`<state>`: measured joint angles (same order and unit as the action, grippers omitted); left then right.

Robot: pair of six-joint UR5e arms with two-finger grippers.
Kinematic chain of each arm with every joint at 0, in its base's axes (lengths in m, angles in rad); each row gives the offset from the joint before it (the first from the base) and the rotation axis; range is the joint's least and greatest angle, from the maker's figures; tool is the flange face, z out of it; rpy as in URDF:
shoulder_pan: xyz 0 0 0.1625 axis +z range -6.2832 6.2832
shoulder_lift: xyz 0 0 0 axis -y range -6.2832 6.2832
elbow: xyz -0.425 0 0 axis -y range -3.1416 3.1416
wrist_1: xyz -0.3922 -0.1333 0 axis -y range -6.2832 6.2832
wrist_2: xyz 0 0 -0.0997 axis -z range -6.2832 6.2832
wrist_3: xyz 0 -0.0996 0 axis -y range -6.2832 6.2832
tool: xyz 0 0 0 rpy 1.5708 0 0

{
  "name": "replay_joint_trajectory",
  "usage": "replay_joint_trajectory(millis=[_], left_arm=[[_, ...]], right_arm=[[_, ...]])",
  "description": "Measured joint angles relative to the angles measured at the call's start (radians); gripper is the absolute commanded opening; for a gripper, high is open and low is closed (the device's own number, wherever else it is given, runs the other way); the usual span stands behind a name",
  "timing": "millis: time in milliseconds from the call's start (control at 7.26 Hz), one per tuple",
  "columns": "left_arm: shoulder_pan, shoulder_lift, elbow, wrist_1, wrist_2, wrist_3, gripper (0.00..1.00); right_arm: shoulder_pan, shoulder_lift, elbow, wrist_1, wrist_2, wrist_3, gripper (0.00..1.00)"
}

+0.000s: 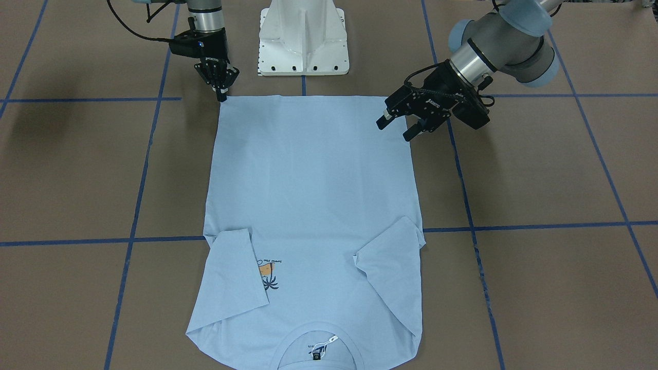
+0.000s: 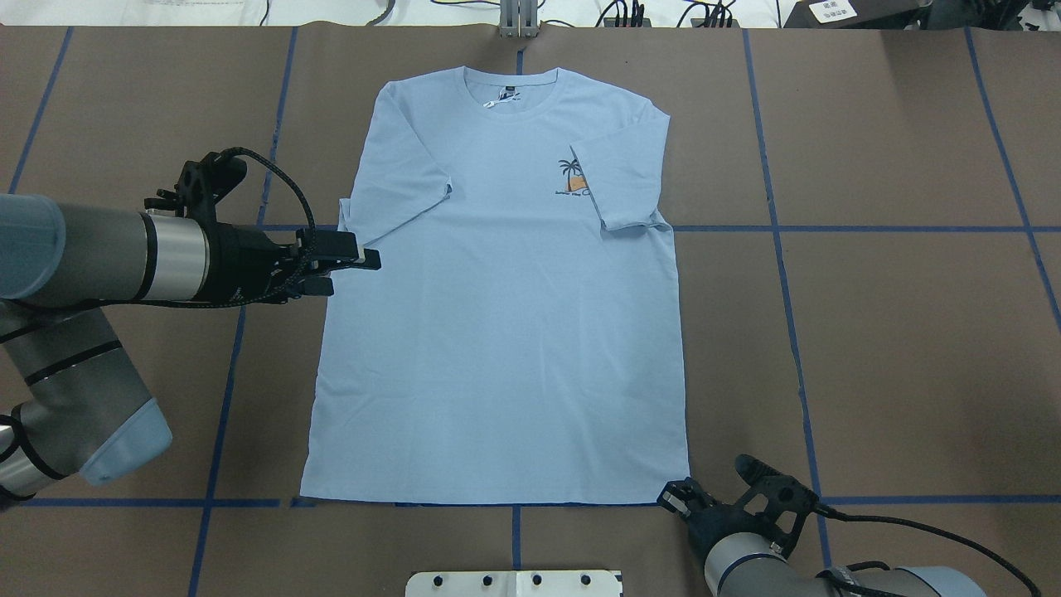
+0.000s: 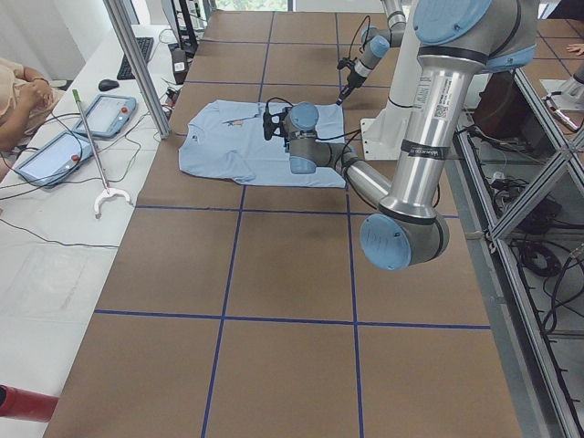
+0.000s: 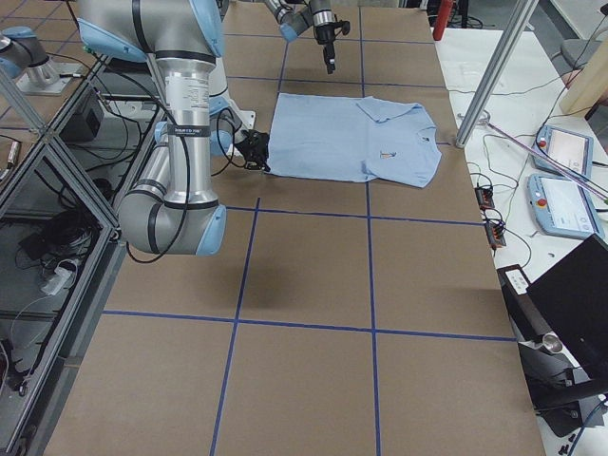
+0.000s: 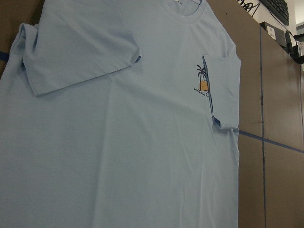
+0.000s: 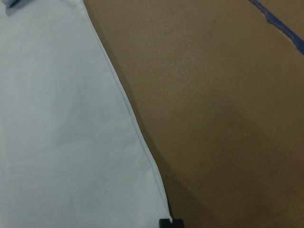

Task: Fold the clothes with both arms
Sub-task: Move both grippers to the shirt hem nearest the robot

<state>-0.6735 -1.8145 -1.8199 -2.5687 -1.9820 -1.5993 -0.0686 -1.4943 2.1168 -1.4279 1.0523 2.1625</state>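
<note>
Lying lengthwise on the counter (image 1: 540, 180), the T-shirt (image 1: 313, 195) is turning its hem toward the robot's edge. The right tool (image 1: 222, 92), narrow, is touching one hem corner; the left tool (image 1: 397, 127), wide, is hovering high over the shirt's side edge.

We find the T-shirt (image 2: 497, 332) flat in the middle of the bench (image 2: 870, 332), its hem toward the robot's edge and its collar toward the far edge. Both sleeves are folded inward onto the chest. The sleeve on the robot's right (image 2: 622, 174) overlaps part of the print (image 2: 572, 176). The pedestal base (image 2: 514, 583) stands at the middle of the robot's edge, just behind the hem. The right gripper (image 1: 222, 95) sits at the hem's right corner. The left gripper (image 1: 395, 129) hangs over the shirt's left side edge.
</note>
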Motion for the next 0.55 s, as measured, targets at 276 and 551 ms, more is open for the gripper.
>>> replay_joint_trajectory(millis=[276, 551], left_arm=[[0.065, 0.033, -0.054, 0.092, 0.074, -0.015, 0.99], [0.199, 0.113, -0.172, 0.268, 0.251, -0.018, 0.99]], right_arm=[[0.003, -0.009, 0.058, 0.000, 0.001, -0.001, 0.00], [0.003, -0.016, 0.079, 0.000, 0.001, -0.001, 0.00]])
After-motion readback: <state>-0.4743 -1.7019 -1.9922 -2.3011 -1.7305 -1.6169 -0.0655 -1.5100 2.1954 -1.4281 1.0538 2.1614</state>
